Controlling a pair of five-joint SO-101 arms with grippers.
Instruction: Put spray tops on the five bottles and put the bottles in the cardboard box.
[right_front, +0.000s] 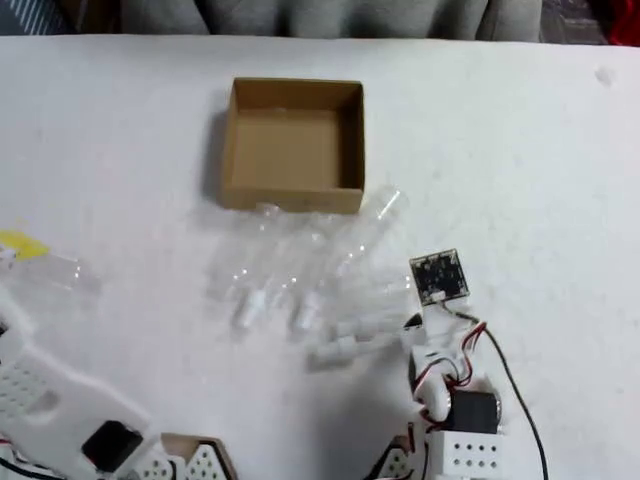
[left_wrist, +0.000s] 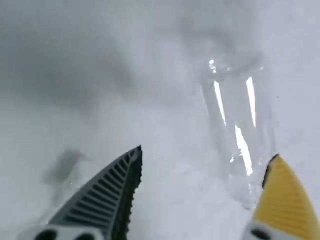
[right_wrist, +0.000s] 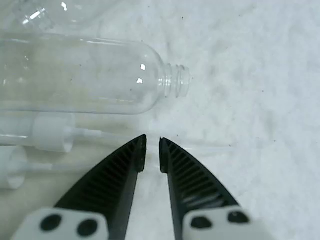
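Left gripper is wide open and holds nothing. The lone bottle lies just beside it, at the far left of the surface. Right gripper is nearly closed and empty, its tips at the thin tube of a spray top, next to an uncapped bottle. The bottle cluster lies just near of the cardboard box, with no bottle in it yet.

Risks, as I judge them:
- Pinching the tube could bend it.
- A nudged bottle could roll away.
- Clear plastic may throw off my grasp.
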